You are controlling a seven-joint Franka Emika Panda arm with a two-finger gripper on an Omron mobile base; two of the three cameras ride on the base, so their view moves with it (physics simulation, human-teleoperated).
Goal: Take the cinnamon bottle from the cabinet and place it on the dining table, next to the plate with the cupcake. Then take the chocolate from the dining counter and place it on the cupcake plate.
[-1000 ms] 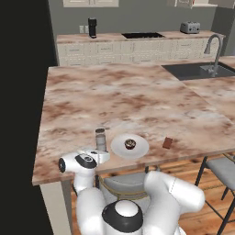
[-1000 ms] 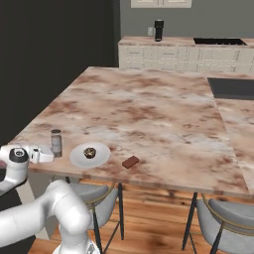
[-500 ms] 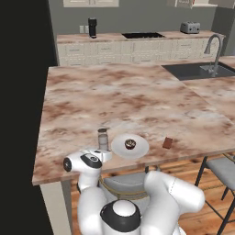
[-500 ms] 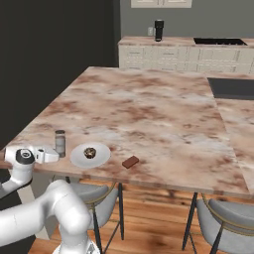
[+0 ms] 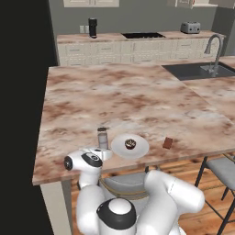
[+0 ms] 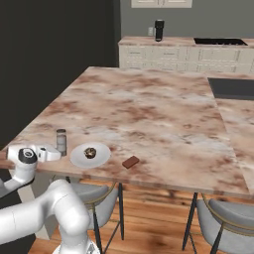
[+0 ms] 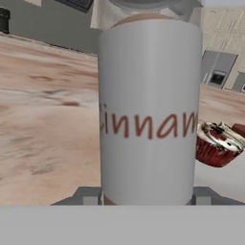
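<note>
Two dark fingertips of the gripper (image 7: 148,198) are flanking the slim grey-labelled cinnamon bottle (image 7: 149,110) standing upright between them, whether clamped I cannot tell, with the small round white plate (image 5: 130,146) just beyond.

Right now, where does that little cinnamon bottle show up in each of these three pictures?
Left base view: the cinnamon bottle stands near the table's front edge, low and left of centre, just left of the plate.
Right base view: it stands at the far left, again just left of the plate.
Hand view: it looms large in the middle, label facing the camera.
Shared landmark: the cupcake, to the bottle's right.
</note>
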